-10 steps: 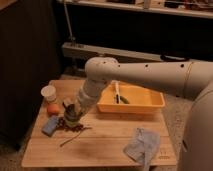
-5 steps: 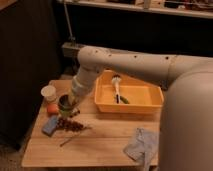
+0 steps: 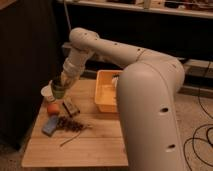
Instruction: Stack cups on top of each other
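My gripper (image 3: pixel 60 86) is at the table's far left, at the end of the white arm that reaches in from the right. It is shut on a translucent green cup (image 3: pixel 59 92) and holds it well above the tabletop. A white cup (image 3: pixel 46 93) stands upright on the table, well below the green one and just left of it in the picture. The gripper's body hides the green cup's upper part.
A yellow-orange bin (image 3: pixel 106 95) sits at the back middle of the wooden table (image 3: pixel 95 145). An orange ball (image 3: pixel 52 108), a dark small block (image 3: pixel 70 106), a blue sponge (image 3: pixel 50 125) and brown twiggy bits (image 3: pixel 70 124) lie on the left. My arm's bulk covers the right side.
The gripper has risen from the table's left middle and moved back and left towards the white cup, carrying the green cup. The arm fills more of the right.
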Tool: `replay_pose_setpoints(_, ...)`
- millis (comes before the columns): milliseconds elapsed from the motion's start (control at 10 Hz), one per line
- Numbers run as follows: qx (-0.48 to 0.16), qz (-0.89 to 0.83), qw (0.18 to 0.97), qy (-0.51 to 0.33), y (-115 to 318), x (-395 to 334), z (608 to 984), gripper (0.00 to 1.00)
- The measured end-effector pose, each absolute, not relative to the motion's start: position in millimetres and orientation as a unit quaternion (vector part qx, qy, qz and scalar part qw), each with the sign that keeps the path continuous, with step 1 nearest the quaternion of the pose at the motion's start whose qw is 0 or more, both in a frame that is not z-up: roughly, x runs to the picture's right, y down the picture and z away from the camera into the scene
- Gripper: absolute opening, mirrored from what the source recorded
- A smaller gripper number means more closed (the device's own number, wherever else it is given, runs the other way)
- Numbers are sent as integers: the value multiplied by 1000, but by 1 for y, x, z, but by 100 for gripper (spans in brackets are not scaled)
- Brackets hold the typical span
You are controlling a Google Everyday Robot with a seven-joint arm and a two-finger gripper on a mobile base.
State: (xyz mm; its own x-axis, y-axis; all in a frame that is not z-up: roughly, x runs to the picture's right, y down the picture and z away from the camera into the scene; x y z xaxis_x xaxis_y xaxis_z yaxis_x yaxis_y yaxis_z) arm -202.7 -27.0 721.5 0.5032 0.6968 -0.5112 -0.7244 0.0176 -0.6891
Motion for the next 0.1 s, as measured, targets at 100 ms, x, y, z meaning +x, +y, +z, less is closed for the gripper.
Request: replay_pose_setpoints(100,-499,503,705,8,-36,-210,728,6)
